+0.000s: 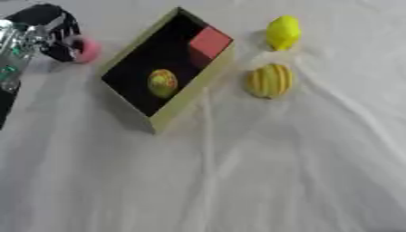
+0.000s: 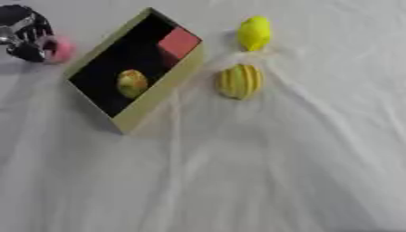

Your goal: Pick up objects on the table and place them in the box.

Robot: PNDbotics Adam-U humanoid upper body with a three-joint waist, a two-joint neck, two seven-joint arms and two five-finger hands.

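A shallow box (image 1: pixel 184 105) with tan walls and a black inside lies askew at the upper middle of the white cloth. Inside it are a red block (image 1: pixel 209 41) at the far end and a yellow-green rounded fruit (image 1: pixel 162 83) nearer the front. To the box's right lie a yellow striped round object (image 1: pixel 269 80) and, farther back, a plain yellow one (image 1: pixel 282 31). At the upper left, my left hand (image 1: pixel 49 31) has its fingers curled round a pink ball (image 1: pixel 85 50), just left of the box. My right hand does not show.
A wrinkled white cloth (image 1: pixel 238 181) covers the whole table, with folds running down from the yellow objects. My left arm (image 1: pixel 14 59), silver and black, comes in along the left edge.
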